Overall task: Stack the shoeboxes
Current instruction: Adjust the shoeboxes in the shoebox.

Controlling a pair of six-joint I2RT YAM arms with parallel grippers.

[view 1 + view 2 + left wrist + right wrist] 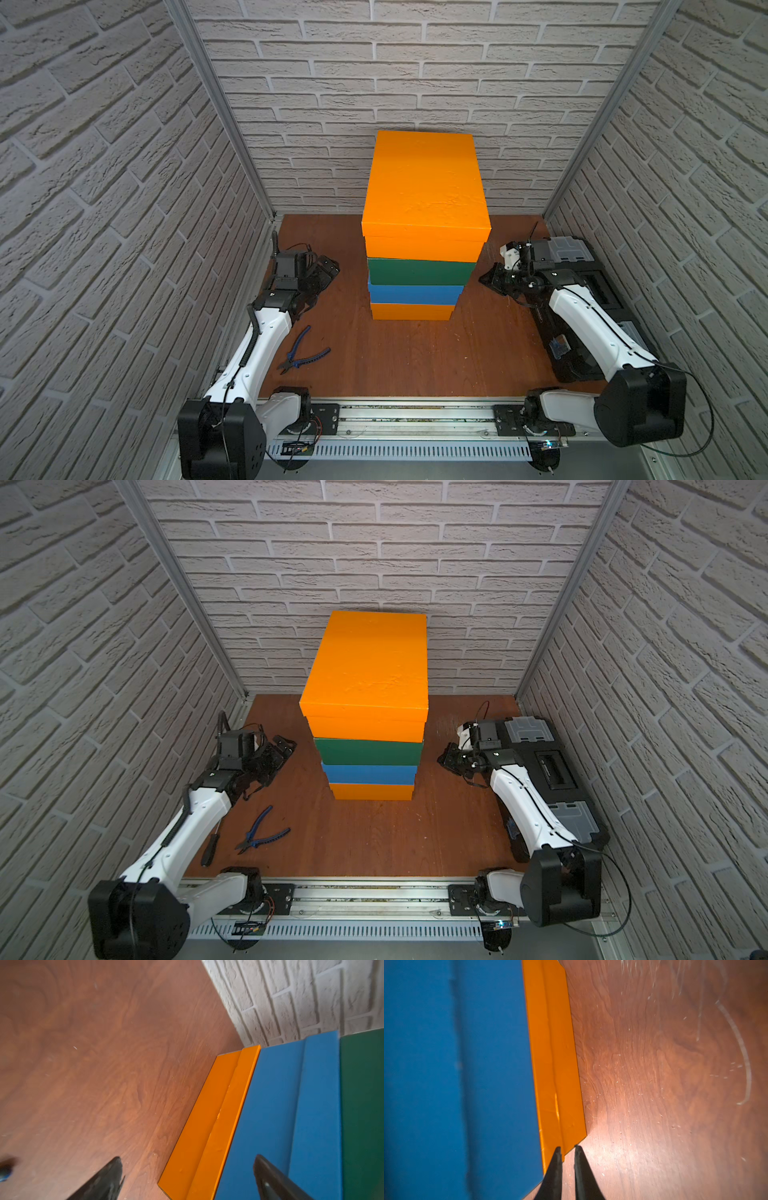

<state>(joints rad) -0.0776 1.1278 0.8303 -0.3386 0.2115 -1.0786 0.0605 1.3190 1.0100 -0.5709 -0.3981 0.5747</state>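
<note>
From left to right we see the left gripper [188, 1158], spread wide and empty, the 4 shoeboxes [422, 249] stacked mid-way across the table [415, 361] (orange lowest, then blue, dark green, orange), and the right gripper [568, 1147], fingers nearly together, holding nothing, just beside the lowest box.

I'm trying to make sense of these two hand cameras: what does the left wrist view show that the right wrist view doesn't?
Only the left wrist view: the green box, the brick wall, and the left gripper spread wide. Only the right wrist view: a curved white scratch on the table, and the right gripper nearly closed, holding nothing. Both: the blue box, the bottom orange box and the wooden table.
</note>
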